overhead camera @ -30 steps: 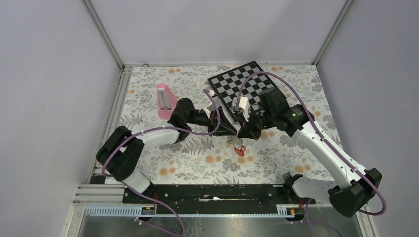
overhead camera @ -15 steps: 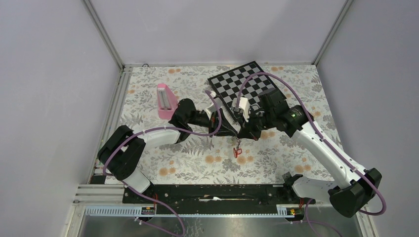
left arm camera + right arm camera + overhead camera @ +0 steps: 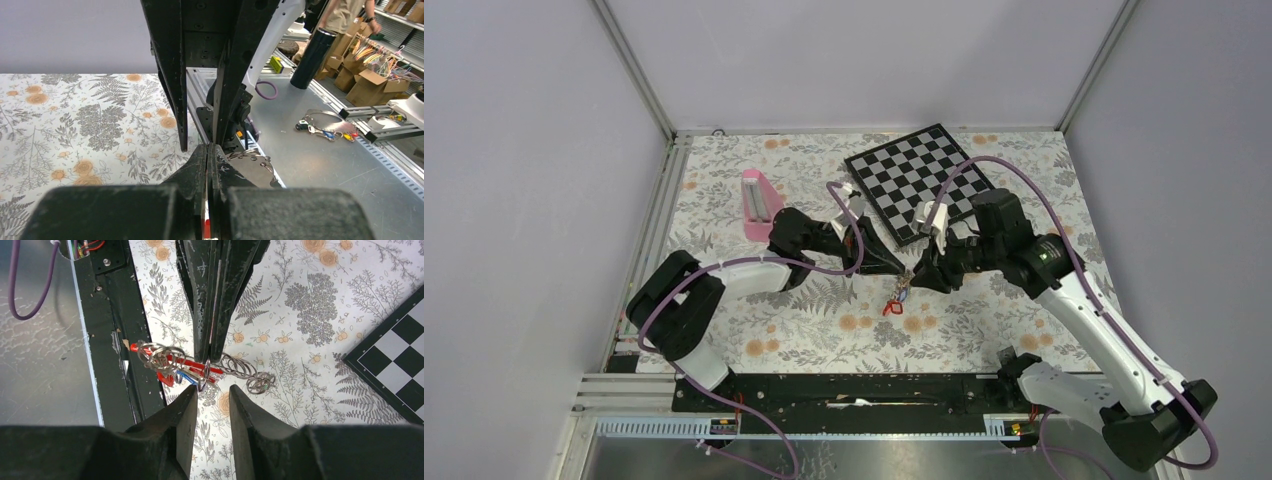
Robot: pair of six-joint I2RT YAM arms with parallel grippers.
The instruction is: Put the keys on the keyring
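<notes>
Left gripper (image 3: 209,359) is pinched shut on the keyring (image 3: 187,361), holding it off the table (image 3: 824,330) near the middle. My right gripper (image 3: 210,392) is parted and holds nothing, its tips just under the ring. The ring's long axis lies along the right fingers. Keys (image 3: 165,377) hang from it. Judgement: right is the arm placed to act.

Right arm (image 3: 1084,300) swings outward: its elbow sits lower and further right, and more of the chessboard (image 3: 914,175) corner shows. Right gripper (image 3: 921,277) pulls back right and nearer, fingers apart. Keyring (image 3: 894,298), pinched by the left gripper (image 3: 904,269), drifts left; red key tag (image 3: 888,309) now hangs lower-left.
</notes>
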